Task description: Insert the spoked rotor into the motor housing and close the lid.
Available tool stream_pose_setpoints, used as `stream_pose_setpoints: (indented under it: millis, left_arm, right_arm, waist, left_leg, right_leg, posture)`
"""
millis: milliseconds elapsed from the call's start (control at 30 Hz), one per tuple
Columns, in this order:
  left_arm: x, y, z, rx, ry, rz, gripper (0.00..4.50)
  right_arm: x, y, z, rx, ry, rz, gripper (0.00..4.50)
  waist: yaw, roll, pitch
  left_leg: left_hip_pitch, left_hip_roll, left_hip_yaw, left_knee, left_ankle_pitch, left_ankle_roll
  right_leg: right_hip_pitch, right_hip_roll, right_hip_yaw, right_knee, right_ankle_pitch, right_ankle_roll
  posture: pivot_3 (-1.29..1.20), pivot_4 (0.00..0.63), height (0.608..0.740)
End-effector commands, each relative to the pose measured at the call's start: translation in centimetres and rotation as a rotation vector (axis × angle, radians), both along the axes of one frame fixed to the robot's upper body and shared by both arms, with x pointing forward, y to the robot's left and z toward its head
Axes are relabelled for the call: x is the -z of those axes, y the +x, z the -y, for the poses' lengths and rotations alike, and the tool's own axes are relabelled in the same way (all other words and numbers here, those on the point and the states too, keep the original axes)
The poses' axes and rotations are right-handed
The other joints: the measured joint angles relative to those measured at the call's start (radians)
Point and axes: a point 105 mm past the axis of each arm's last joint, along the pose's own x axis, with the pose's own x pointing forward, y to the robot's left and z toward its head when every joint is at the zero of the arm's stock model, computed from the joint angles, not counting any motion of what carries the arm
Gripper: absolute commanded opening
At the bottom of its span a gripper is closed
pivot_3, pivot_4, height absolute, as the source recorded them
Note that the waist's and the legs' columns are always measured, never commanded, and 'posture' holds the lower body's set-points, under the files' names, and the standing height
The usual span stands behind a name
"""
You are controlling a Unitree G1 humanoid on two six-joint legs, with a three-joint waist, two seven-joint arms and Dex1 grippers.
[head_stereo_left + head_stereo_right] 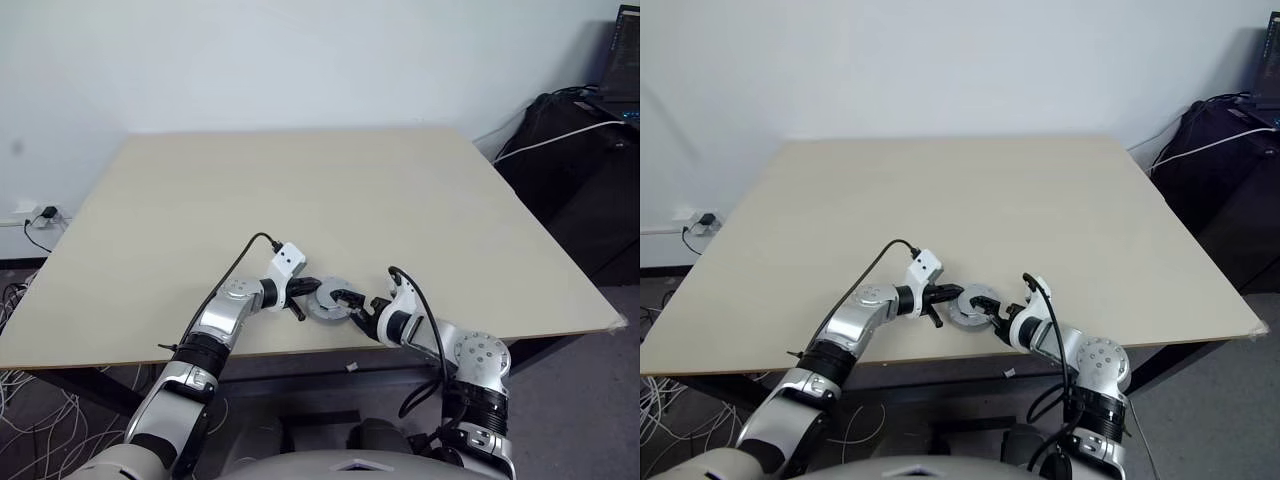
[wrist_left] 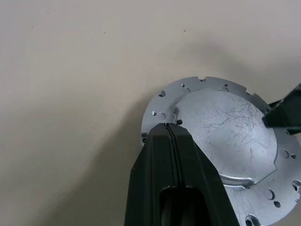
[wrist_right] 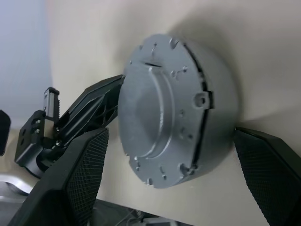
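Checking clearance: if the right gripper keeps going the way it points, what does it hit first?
Likely the lid. The right gripper stands open with its fingers either side of the closed silver assembly on the table. The shut left gripper rests on the lid's left side.

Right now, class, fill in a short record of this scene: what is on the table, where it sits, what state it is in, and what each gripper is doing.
Surface: pale table
Object: round silver-grey motor housing near the table's front edge
Lid: silver lid sits on top of the housing, closed
Rotor: cannot be seen; presumably inside
Left gripper: shut, tips at the lid's rim on the robot's left
Right gripper: open, one finger on each side of the housing, not clamped
Background: dark bag at the far right
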Motion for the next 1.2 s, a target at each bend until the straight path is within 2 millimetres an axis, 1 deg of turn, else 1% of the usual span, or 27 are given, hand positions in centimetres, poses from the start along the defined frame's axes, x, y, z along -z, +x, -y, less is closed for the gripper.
stream_pose_setpoints:
  millis: [33, 233, 333, 533, 567, 600, 633, 767, 800, 1200]
  left_arm:
    - [0.7, -0.6, 0.4, 0.016, 0.017, -0.025, 0.0]
    - [0.7, -0.7, 0.6, 0.021, 0.014, -0.028, 0.0]
    - [0.7, -0.7, 0.6, 0.022, 0.014, -0.029, 0.0]
    - [0.7, -0.7, 0.6, 0.022, 0.014, -0.028, 0.0]
    - [0.7, -0.7, 0.6, 0.022, 0.014, -0.028, 0.0]
    - [0.7, -0.7, 0.6, 0.021, 0.015, -0.028, 0.0]
    - [0.8, -0.7, 0.6, 0.021, 0.014, -0.029, 0.0]
    - [0.8, -0.8, 0.6, 0.021, 0.014, -0.031, 0.0]
    - [0.9, -0.8, 0.6, 0.021, 0.013, -0.031, 0.0]
    - [0.9, -0.8, 0.4, 0.016, 0.017, -0.032, 0.0]
  right_arm:
    - [-2.6, -0.2, -6.2, -0.041, 0.297, 0.036, 4.48]
    - [-3.0, 0.4, -5.6, 0.0, 0.393, 0.081, 4.48]
    - [-3.1, 0.4, -5.4, 0.007, 0.437, 0.102, 4.48]
    - [-2.8, -0.2, -5.8, -0.029, 0.394, 0.088, 4.48]
    - [-2.8, -0.3, -5.8, -0.037, 0.386, 0.089, 4.09]
    - [-2.9, -0.4, -5.8, -0.047, 0.385, 0.092, 3.89]
    - [-3.0, -0.6, -5.9, -0.058, 0.382, 0.09, 3.6]
    - [-2.9, -0.8, -5.8, -0.062, 0.377, 0.086, 2.34]
    - [-2.9, -0.8, -5.7, -0.061, 0.376, 0.087, 2.15]
    - [-3.2, -1.3, -5.6, -0.072, 0.363, 0.095, 2.11]
  waist:
    - [-0.001, 0.0, 0.0]
    - [-0.001, 0.001, 0.002]
    - [0.0, 0.0, 0.002]
    - [-0.001, 0.0, 0.003]
    - [-0.001, 0.0, 0.003]
    - [-0.001, 0.0, 0.003]
    - [-0.001, 0.0, 0.003]
    - [0.0, 0.0, 0.002]
    - [0.0, 0.0, 0.002]
    - [-0.001, 0.0, 0.002]
  left_leg:
    - [0.0, 0.0, 0.0, 0.0, 0.0, 0.0]
    - [0.0, 0.0, 0.0, -0.001, 0.0, 0.0]
    - [-0.001, 0.0, 0.0, -0.001, 0.0, 0.0]
    - [-0.002, 0.0, 0.0, -0.001, -0.001, 0.001]
    - [-0.002, 0.0, 0.0, -0.001, -0.001, 0.001]
    - [-0.002, 0.0, 0.0, -0.002, -0.001, 0.001]
    - [-0.002, 0.0, 0.0, -0.002, -0.001, 0.001]
    - [-0.002, 0.0, 0.0, -0.004, -0.001, 0.001]
    - [-0.002, 0.0, 0.0, -0.005, -0.001, 0.001]
    - [-0.001, 0.0, 0.0, -0.006, -0.001, 0.001]
  right_leg:
    - [0.0, 0.0, 0.0, 0.0, 0.0, 0.0]
    - [-0.001, 0.0, 0.0, 0.0, 0.0, 0.0]
    - [-0.002, 0.0, 0.0, 0.0, -0.001, 0.001]
    - [-0.002, 0.0, 0.0, -0.001, -0.001, 0.0]
    - [-0.002, 0.0, 0.0, -0.001, -0.001, 0.0]
    - [-0.002, 0.0, 0.0, 0.0, -0.001, 0.0]
    - [-0.002, 0.0, 0.0, 0.0, -0.001, 0.0]
    - [-0.003, -0.001, 0.0, -0.001, -0.002, 0.0]
    - [-0.003, -0.001, 0.0, -0.002, -0.002, -0.001]
    - [-0.003, -0.001, 0.0, -0.003, -0.002, -0.001]
  posture:
    - [0.0, 0.0, 0.74]
    - [0.0, 0.0, 0.74]
    - [0.0, 0.0, 0.74]
    - [0.0, 0.0, 0.74]
    - [0.0, 0.0, 0.74]
    - [0.0, 0.0, 0.74]
    - [0.0, 0.0, 0.74]
    - [0.0, 0.0, 0.74]
    - [0.0, 0.0, 0.74]
    - [0.0, 0.0, 0.74]
